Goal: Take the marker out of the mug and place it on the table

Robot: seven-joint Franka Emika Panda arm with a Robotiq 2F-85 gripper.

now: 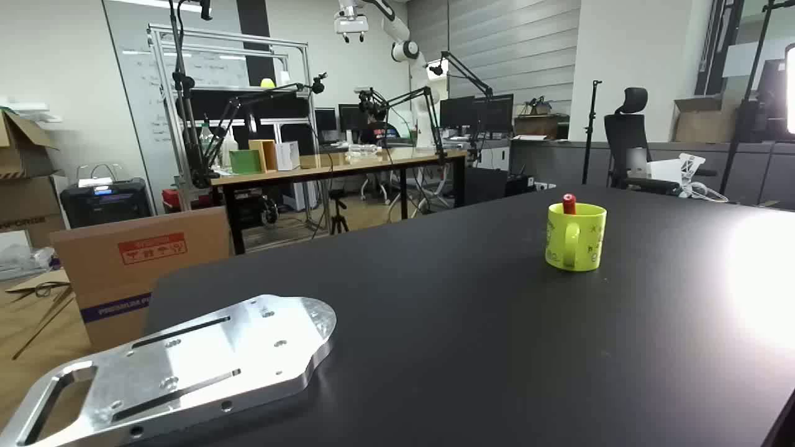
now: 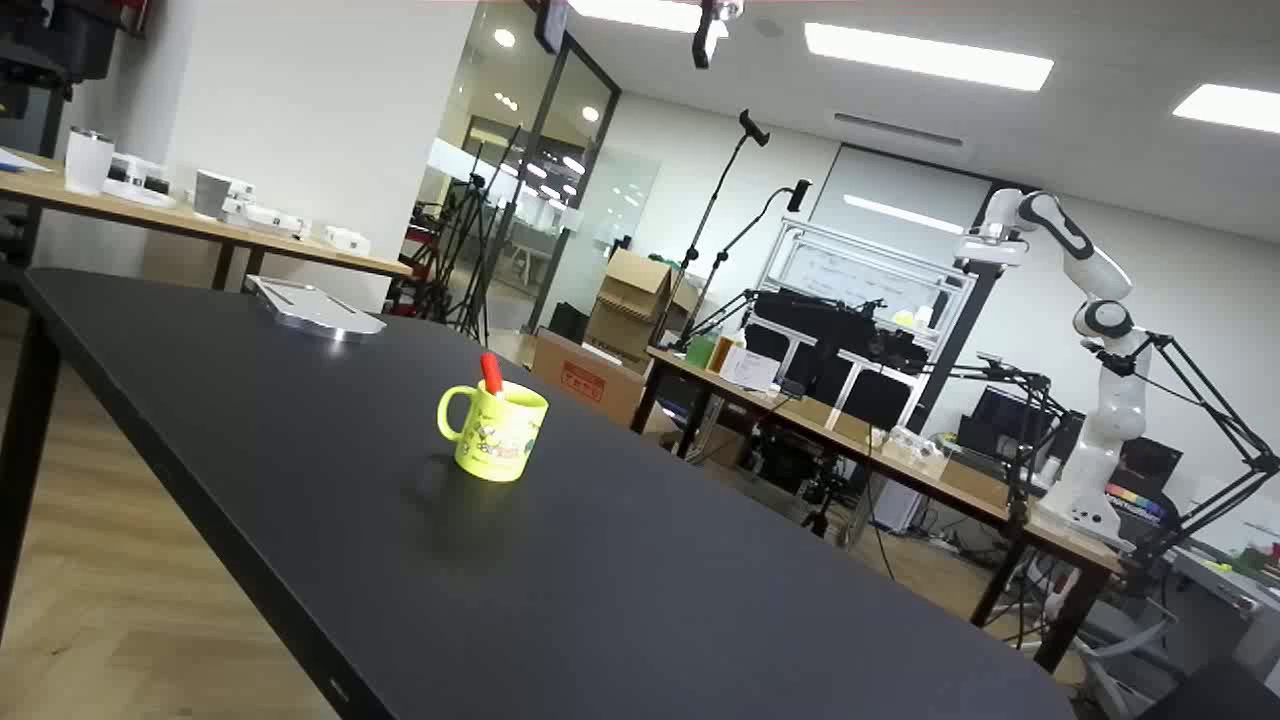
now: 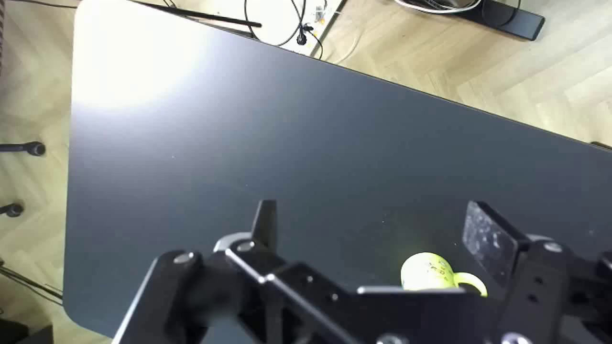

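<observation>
Starting at the left of an exterior view with a cardboard box (image 1: 143, 273), carrying a red printed label and standing beyond the black table (image 1: 435, 323). Seeing, nearer and slightly to the right, a slotted metal plate (image 1: 205, 357) lying flat on the table. Going right across the table and finding the yellow-green mug (image 1: 584, 239), standing upright with its handle facing the camera. Spotting the red marker (image 1: 569, 204) inside that mug, with only its upper end rising above the rim.

Beginning again from the left in an exterior view and passing a white cup (image 2: 88, 162) in the background, then the plate. Reaching the mug with its handle pointing left and the marker leaning toward that handle. Ending at the right with a white robot arm (image 2: 1115, 395) standing in the background.

Looking down in the wrist view at the gripper (image 3: 373, 224), hanging over the table with its fingers (image 3: 267, 224) spread wide apart and released. Finding the mug between those fingers, well below, handle pointing right, partly covered by the gripper's body.
</observation>
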